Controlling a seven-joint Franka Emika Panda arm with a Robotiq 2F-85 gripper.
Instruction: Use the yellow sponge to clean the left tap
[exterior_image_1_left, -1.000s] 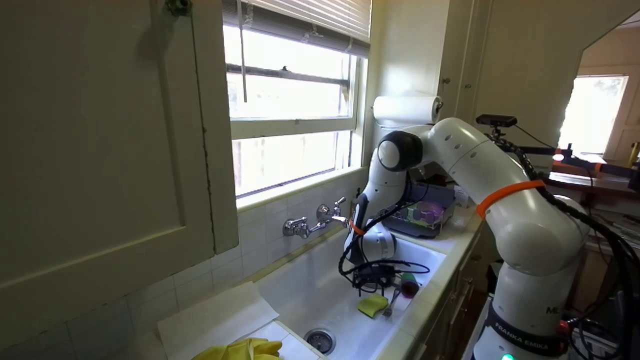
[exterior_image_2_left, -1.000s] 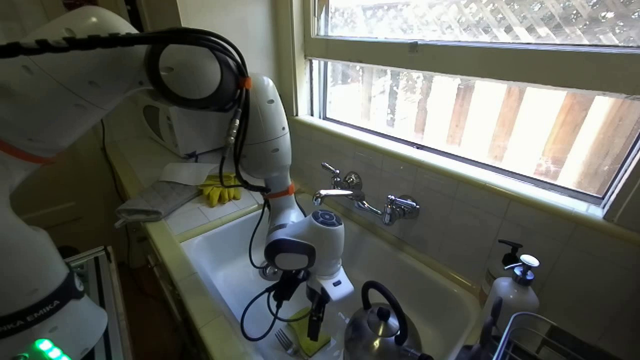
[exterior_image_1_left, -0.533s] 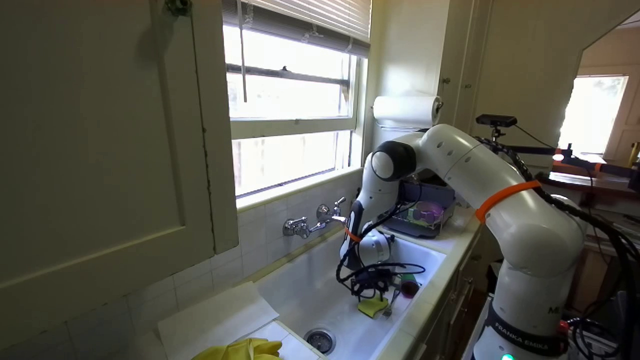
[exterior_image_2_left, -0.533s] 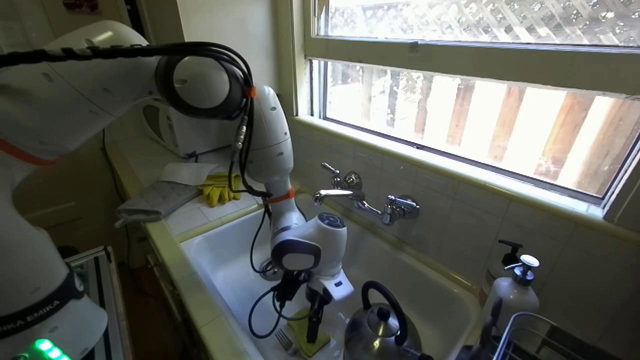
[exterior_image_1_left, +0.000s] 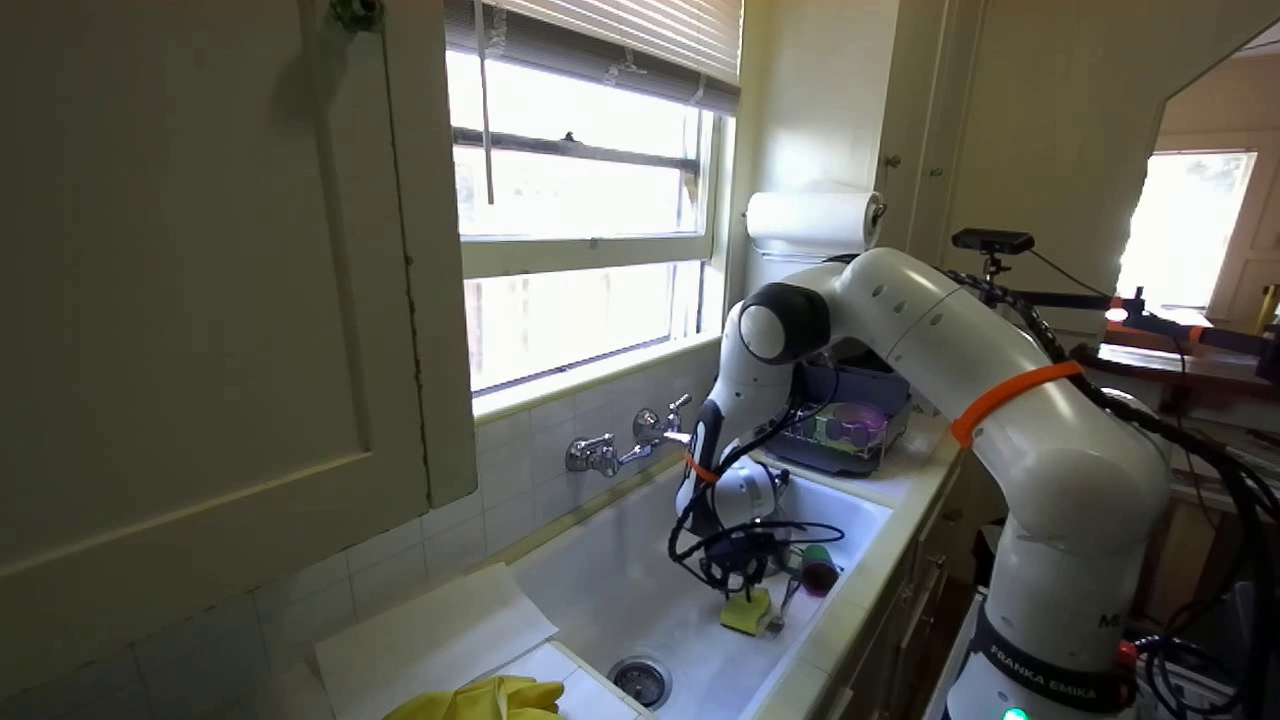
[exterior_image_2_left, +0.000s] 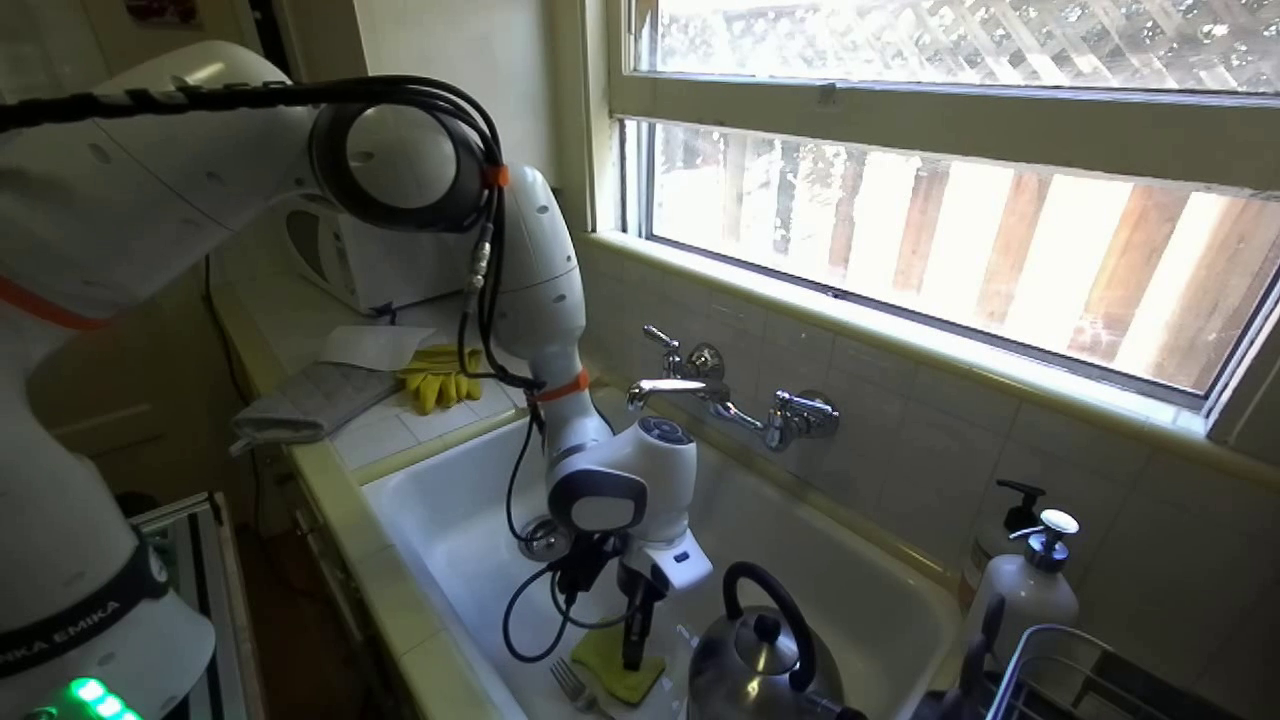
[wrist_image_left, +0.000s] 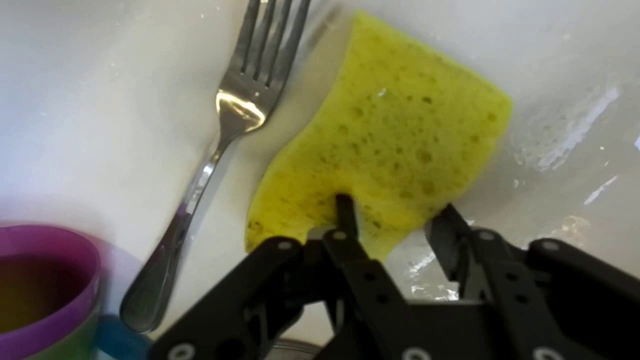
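The yellow sponge (wrist_image_left: 415, 140) lies in the white sink, its surface bent and dented. My gripper (wrist_image_left: 395, 205) reaches down over it with part-open jaws. In the wrist view one finger (wrist_image_left: 346, 212) presses into the sponge's face, while the opposite finger (wrist_image_left: 445, 235) is at its edge, with bare sink showing between. The sponge (exterior_image_1_left: 746, 612) is under the fingertips in an exterior view. Elsewhere a black finger (exterior_image_2_left: 637, 630) covers part of the sponge (exterior_image_2_left: 605, 665). The left tap (exterior_image_1_left: 592, 455) is on the tiled wall above the sink; this left tap (exterior_image_2_left: 706, 362) is beyond the spout.
A fork (wrist_image_left: 205, 172) lies close beside the sponge, and a purple-rimmed cup (wrist_image_left: 55, 320) stands nearby. A steel kettle (exterior_image_2_left: 765, 665) occupies the sink on another side. The spout (exterior_image_2_left: 665, 388) juts over the basin. Soap bottles (exterior_image_2_left: 1030, 590) and a dish rack (exterior_image_1_left: 850, 440) stand on the counter.
The gripper has come down onto the sponge and its fingers have drawn closer together. The sponge has changed shape and shifted slightly under them.
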